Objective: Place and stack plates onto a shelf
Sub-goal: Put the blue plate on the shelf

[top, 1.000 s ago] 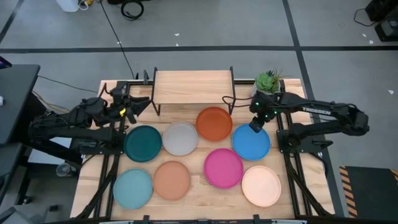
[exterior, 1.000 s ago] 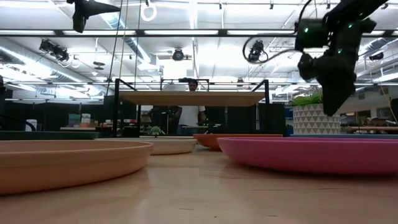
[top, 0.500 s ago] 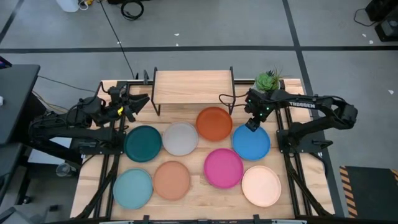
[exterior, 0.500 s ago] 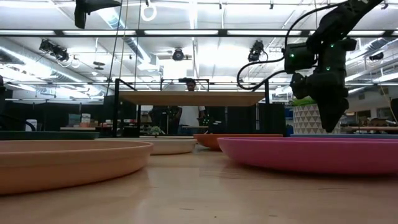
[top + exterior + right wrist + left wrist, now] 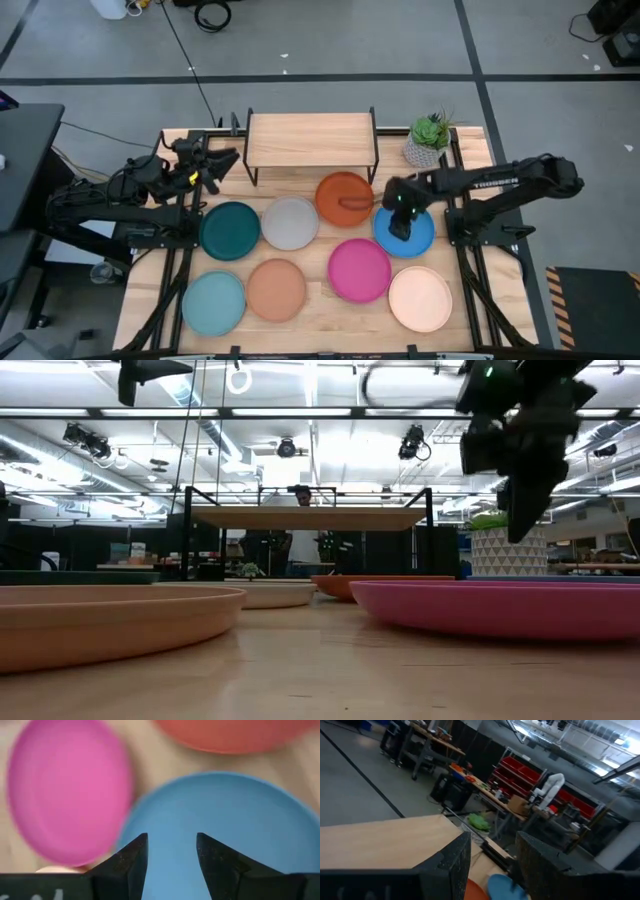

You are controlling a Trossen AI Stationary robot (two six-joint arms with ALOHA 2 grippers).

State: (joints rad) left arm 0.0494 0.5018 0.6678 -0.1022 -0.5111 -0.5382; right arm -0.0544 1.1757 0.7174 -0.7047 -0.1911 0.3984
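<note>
Matt, smooth blue plate [image 5: 225, 825] and magenta plate [image 5: 65, 795]; pale wooden shelf [image 5: 310, 139] top on thin black metal legs; slatted wood bench [image 5: 320, 310].

Potted plant [image 5: 430, 137] at table's [image 5: 310, 310] far corner, seemingly.

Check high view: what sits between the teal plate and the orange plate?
The grey plate lies between the dark teal plate and the orange plate, its rims close to both. The high view shows this.
</note>
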